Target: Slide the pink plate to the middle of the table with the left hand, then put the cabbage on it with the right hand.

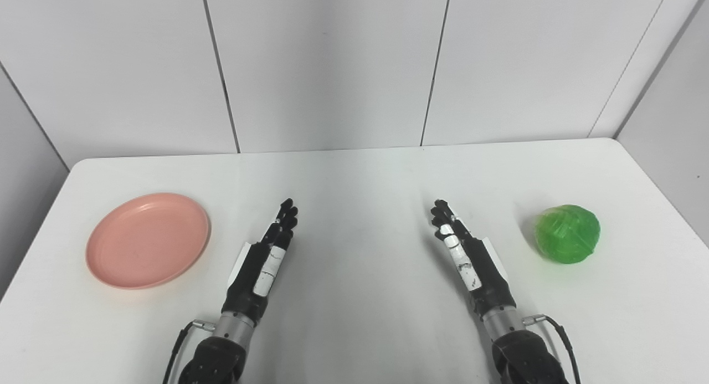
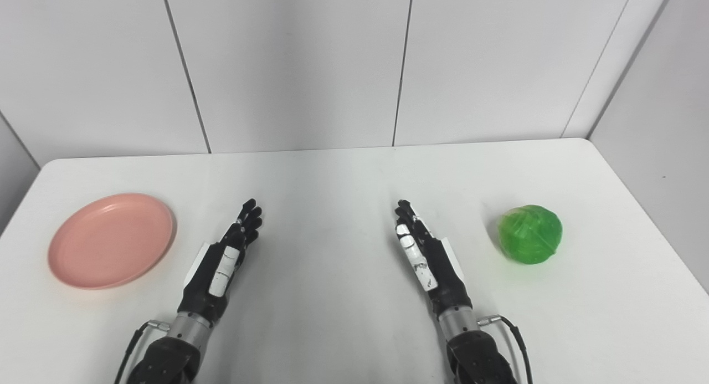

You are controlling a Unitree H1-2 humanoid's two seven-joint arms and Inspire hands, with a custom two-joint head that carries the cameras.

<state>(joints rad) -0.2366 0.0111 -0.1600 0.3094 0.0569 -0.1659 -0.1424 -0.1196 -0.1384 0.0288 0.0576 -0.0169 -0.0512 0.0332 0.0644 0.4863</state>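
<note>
Starting layout, seen from my head cameras. My left hand (image 1: 266, 256) rests edge-up over the table (image 1: 354, 168), fingers extended and close together, grasping nothing. The pink plate (image 1: 148, 240) lies flat just to its left, near the table's left edge, empty and not touched. My right hand (image 1: 465, 251) mirrors the left, likewise extended and empty. The cabbage (image 1: 567, 233) sits to its right, apart from it, toward the table's right side. The bare middle of the table lies between my two hands. The first move turns on one relation: the plate is left of my left hand, the target to its right. I judge the hand must first reach the plate's far-left rim, then draw it rightward.
</note>
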